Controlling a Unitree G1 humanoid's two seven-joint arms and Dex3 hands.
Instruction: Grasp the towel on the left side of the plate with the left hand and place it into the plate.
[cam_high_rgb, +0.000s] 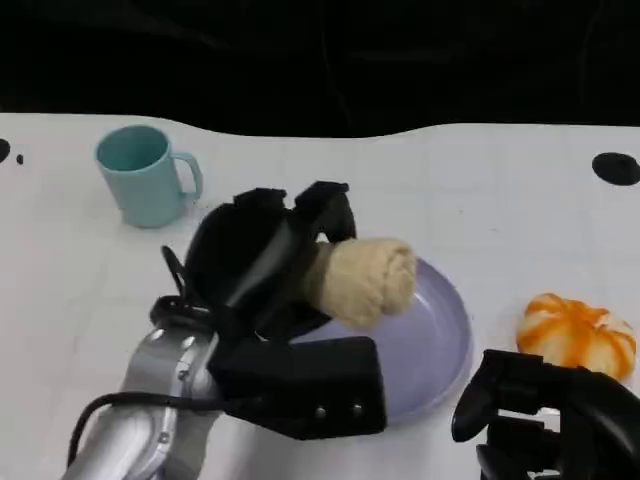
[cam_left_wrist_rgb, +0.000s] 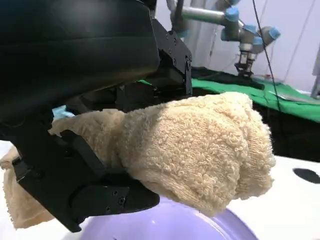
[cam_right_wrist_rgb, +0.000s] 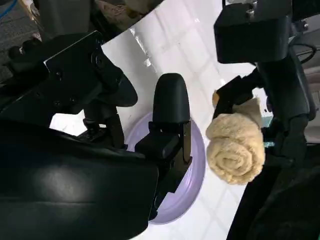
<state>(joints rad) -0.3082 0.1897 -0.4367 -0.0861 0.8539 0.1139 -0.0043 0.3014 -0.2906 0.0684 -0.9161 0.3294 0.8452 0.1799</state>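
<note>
The left hand (cam_high_rgb: 275, 255) gripped the rolled towel (cam_high_rgb: 362, 280), black fingers wrapped round its left end while the free end jutted out to the robot's right. The right hand (cam_high_rgb: 545, 415) was raised above the desk's near right edge holding nothing; its fingers looked partly curled, and I could not tell whether they were apart or closed.

The white desk (cam_high_rgb: 480, 190) carried everything. On it lay the lavender plate (cam_high_rgb: 440, 345), just right of the left hand. The towel hung over the plate's left portion, raised off its surface as far as the head view showed, with its long axis running roughly left to right, tilted a little away from the robot.

An orange-and-white pumpkin (cam_high_rgb: 578, 335) rested to the right of the plate, near it but apart. A teal mug (cam_high_rgb: 143, 172) stood upright at the far left, its handle turned toward the right, well apart from the plate.

The left wrist view showed the towel's (cam_left_wrist_rgb: 200, 150) looped pile close up, a loose flap trailing back under the fingers (cam_left_wrist_rgb: 100, 197), and the plate's rim (cam_left_wrist_rgb: 190, 225) directly beneath. The right wrist view gave the towel's (cam_right_wrist_rgb: 236, 145) spiral end face, hanging beside the plate (cam_right_wrist_rgb: 195, 165), which the head view hid
</note>
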